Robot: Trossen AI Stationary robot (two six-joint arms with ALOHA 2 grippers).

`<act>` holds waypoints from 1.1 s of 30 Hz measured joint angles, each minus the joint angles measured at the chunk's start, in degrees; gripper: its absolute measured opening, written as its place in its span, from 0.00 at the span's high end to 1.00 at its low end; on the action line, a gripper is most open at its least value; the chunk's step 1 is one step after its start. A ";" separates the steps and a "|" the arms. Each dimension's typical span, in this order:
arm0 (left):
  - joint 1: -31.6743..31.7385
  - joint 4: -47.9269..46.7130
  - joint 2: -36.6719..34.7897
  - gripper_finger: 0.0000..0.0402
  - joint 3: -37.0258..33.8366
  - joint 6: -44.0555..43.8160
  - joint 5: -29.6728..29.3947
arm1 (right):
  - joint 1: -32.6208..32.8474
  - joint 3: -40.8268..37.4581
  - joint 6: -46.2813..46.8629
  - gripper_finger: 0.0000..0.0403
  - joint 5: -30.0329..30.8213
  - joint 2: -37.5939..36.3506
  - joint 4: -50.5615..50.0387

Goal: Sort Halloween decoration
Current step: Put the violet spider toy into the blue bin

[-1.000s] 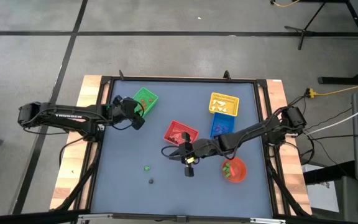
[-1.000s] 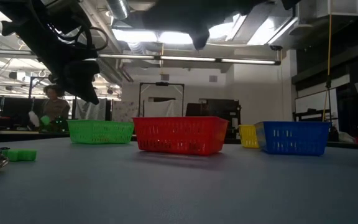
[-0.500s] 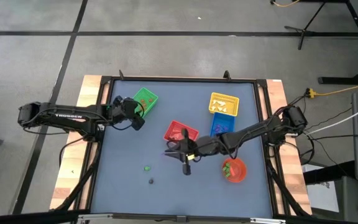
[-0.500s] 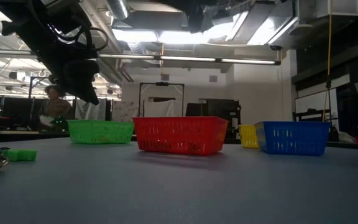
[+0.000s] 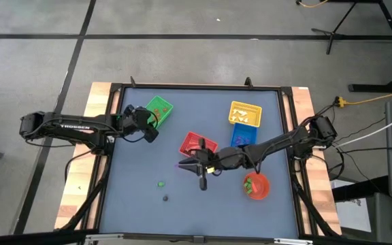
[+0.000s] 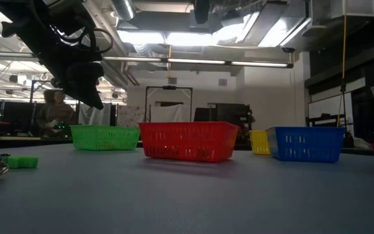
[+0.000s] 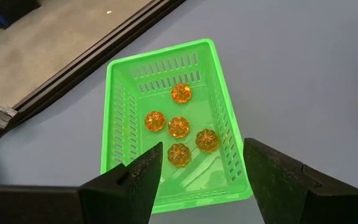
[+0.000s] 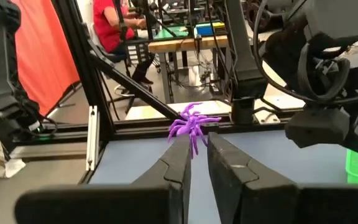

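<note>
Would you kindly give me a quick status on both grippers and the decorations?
Right gripper shut on purple spider, raised beside red basket. Left gripper open over green basket, five orange pumpkins inside. Nothing in the way.

I see the grey-blue table (image 5: 141, 218) framed by a dark rail with wooden strips at both sides. On it stand four square baskets: the green basket (image 5: 159, 108) toward the far left, the red basket (image 5: 197, 145) near the middle, the yellow basket (image 5: 245, 113) far right, and the blue basket (image 5: 242, 139) just in front of the yellow one, touching it. A round red bowl (image 5: 256, 186) sits nearer the right edge. Beyond the table, I can make out a person (image 6: 52, 112) seated at a bench, and cables (image 5: 376, 99) on the floor.
</note>
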 joint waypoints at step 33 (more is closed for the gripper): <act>0.02 0.09 0.00 0.48 -0.02 0.00 -0.02 | 0.00 -47.18 1.28 0.88 9.88 -49.84 -3.31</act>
